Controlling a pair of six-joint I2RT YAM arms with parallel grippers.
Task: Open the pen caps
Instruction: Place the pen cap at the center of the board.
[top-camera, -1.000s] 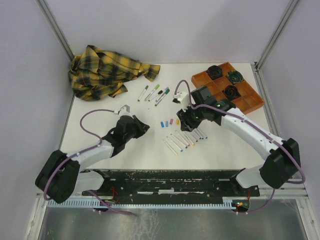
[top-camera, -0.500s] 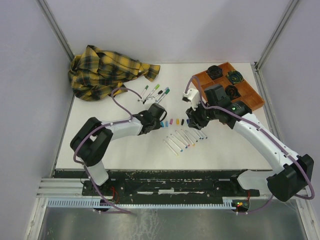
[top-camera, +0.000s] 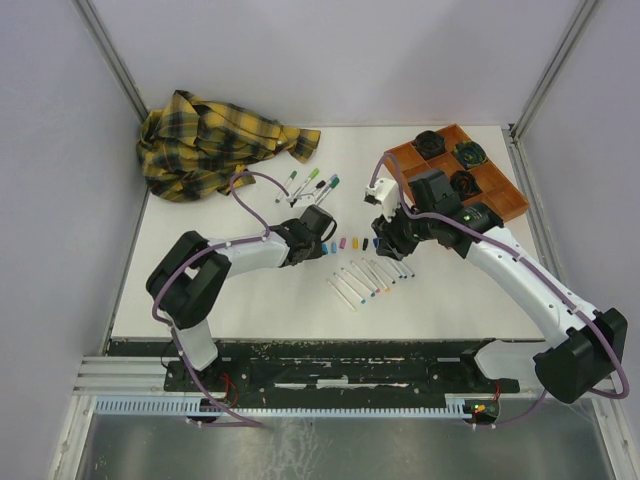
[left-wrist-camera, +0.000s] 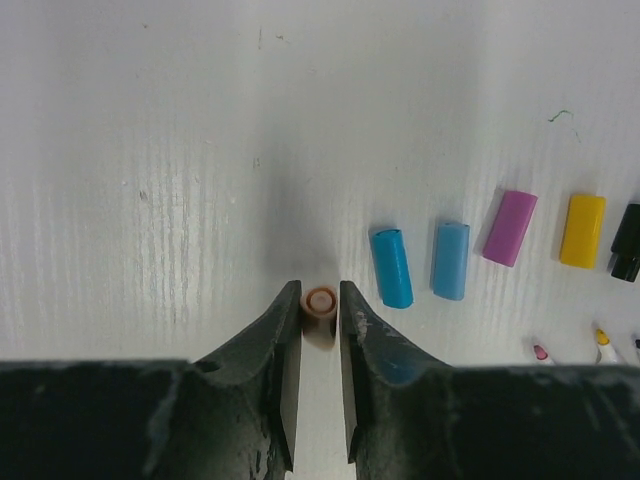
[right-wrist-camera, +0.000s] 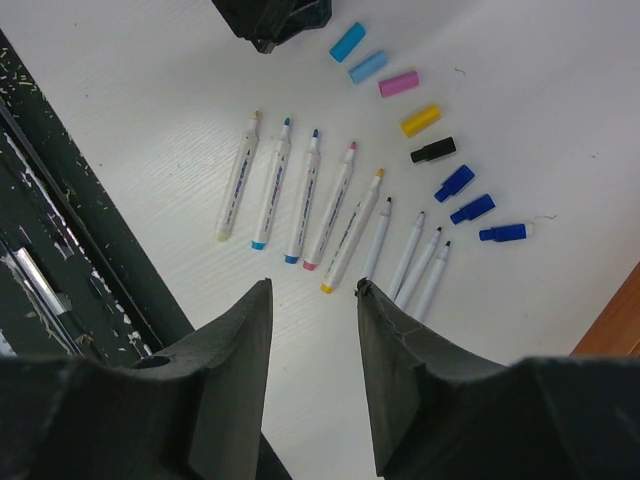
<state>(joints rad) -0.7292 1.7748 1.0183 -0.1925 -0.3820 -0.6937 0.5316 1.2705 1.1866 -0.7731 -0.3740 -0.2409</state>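
Left wrist | orange cap (left-wrist-camera: 321, 301) end-on between jaws | contact unclear

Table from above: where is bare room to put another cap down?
Free: the strip between the uncapped pens and the near edge; the patch between the plaid shirt and the left arm. Crowded: the centre, around the cap row.

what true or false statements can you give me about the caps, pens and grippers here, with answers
1. A peach cap stands upright between the fingertips of the left gripper. True.
2. The right gripper holds a pen. False: it is open and empty above the uncapped pens.
3. The yellow cap lies between the pink cap and the black cap. True.
4. Every pen is uncapped. False: several capped pens lie near the plaid shirt.
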